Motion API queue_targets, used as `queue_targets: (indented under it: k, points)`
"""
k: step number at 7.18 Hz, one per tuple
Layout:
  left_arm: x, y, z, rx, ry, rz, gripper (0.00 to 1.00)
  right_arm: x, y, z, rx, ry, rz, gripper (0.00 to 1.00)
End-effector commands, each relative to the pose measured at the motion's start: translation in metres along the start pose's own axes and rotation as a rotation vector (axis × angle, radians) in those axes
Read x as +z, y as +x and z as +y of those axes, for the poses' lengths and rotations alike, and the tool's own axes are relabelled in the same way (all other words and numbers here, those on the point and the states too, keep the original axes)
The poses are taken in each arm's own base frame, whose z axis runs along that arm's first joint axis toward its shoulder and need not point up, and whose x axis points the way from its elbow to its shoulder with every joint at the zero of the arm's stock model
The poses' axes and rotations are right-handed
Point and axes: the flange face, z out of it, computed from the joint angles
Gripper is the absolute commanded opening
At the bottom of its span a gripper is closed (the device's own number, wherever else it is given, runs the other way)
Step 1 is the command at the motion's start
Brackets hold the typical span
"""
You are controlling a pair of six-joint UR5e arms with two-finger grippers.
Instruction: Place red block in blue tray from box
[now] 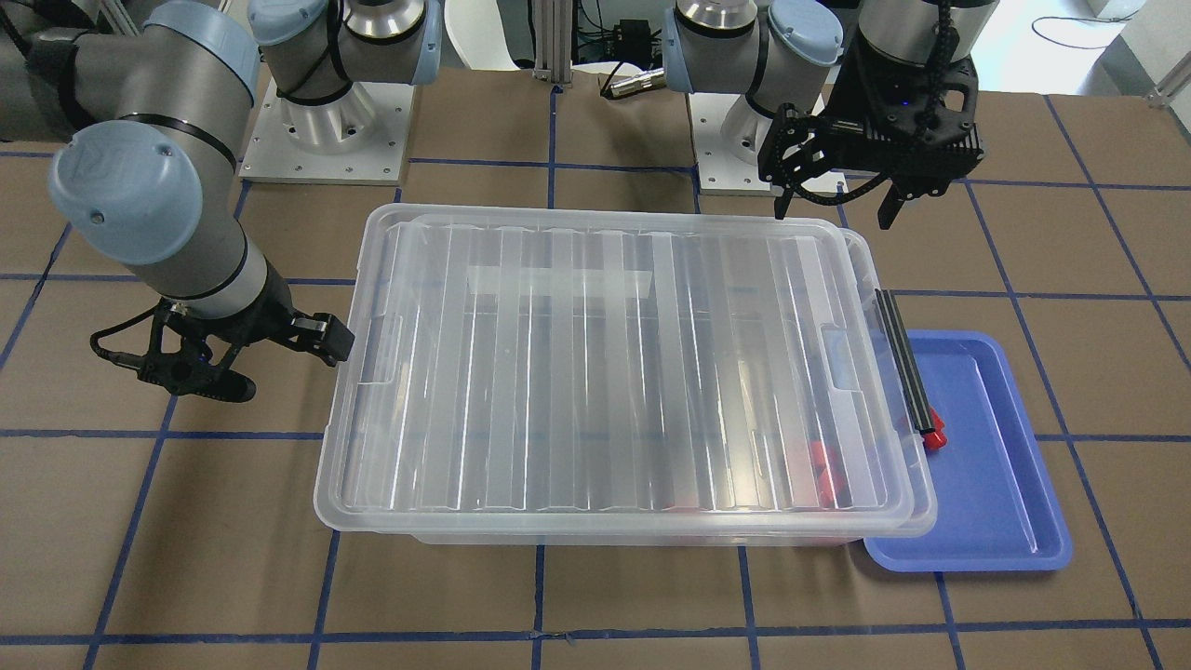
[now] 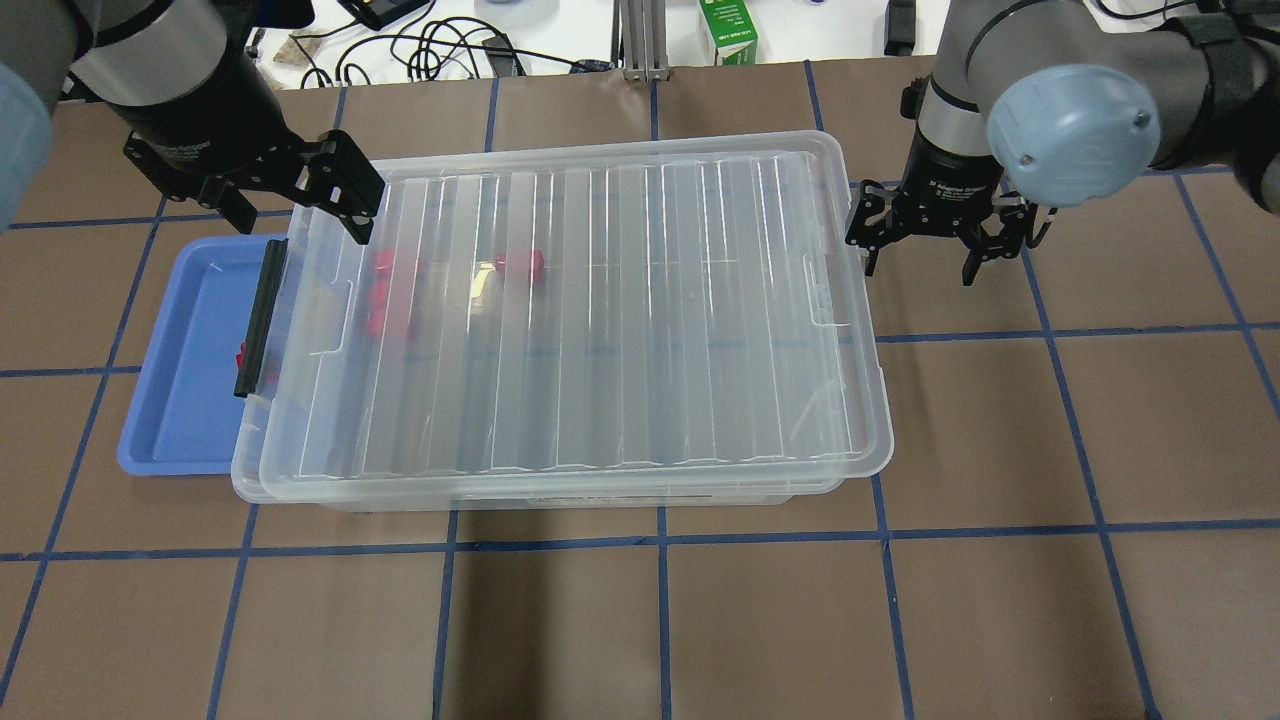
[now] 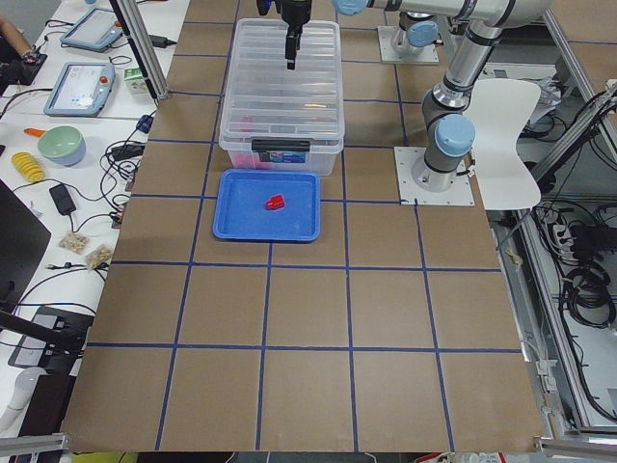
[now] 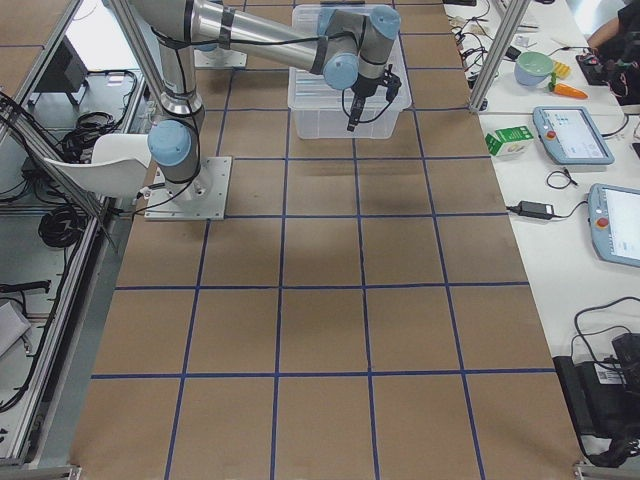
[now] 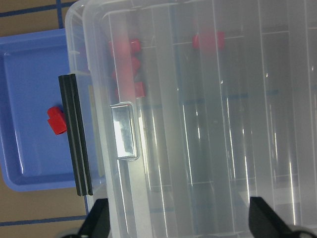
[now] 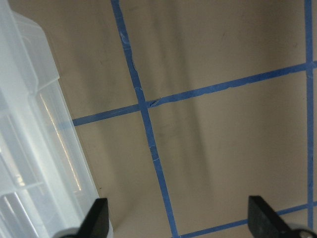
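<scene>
The red block (image 5: 56, 120) lies in the blue tray (image 5: 27, 89), next to the black strip (image 5: 74, 148) of the clear box (image 5: 223, 124). It also shows in the front view (image 1: 933, 435) and the left side view (image 3: 275, 202). The box (image 2: 600, 330) has its ribbed lid on. The tray (image 2: 185, 340) sits partly under the box's short end. My left gripper (image 2: 300, 215) is open and empty, up over the lid's corner near the tray. My right gripper (image 2: 920, 262) is open and empty, beside the box's other short end.
Other red blocks (image 2: 385, 295) are clustered inside the box near the tray end, and one more (image 2: 520, 262) lies apart from them. Blue tape lines (image 6: 148, 124) grid the brown table. The arm bases (image 1: 326, 130) stand behind the box. Cables and a green carton (image 2: 728, 30) lie beyond the far edge.
</scene>
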Motion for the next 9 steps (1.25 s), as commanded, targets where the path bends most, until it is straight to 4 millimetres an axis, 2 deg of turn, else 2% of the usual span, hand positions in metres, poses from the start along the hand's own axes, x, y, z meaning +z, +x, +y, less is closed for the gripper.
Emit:
queue_targets:
  k: [1, 2, 3, 4, 5, 6, 7, 9]
  points:
    - [-0.002, 0.003, 0.003, 0.046, 0.011, -0.002, 1.00, -0.051, 0.003, -0.005, 0.001, 0.072, -0.009, 1.00]
    - [-0.003, 0.004, 0.004, 0.048, 0.009, -0.006, 1.00, -0.077, 0.006, 0.015, 0.001, 0.055, -0.019, 1.00]
    - [-0.005, 0.003, 0.004, 0.045, 0.007, -0.008, 1.00, -0.103, 0.008, 0.044, -0.004, 0.084, -0.065, 1.00]
    - [0.003, 0.000, -0.001, 0.027, -0.002, -0.004, 1.00, -0.122, 0.009, 0.073, -0.006, 0.083, -0.120, 1.00]
    - [-0.003, -0.011, -0.007, -0.019, 0.020, 0.004, 1.00, -0.127, 0.013, 0.091, -0.038, 0.090, -0.120, 1.00]
    - [-0.001, -0.025, -0.009, -0.065, 0.021, 0.015, 1.00, -0.114, 0.015, 0.096, -0.048, 0.068, -0.098, 1.00]
    - [0.001, -0.024, -0.009, -0.070, 0.028, 0.040, 1.00, -0.115, 0.019, 0.110, -0.054, 0.077, -0.087, 1.00]
    - [0.003, -0.024, -0.010, -0.104, 0.029, 0.032, 1.00, -0.093, 0.024, 0.115, -0.056, 0.048, -0.037, 1.00]
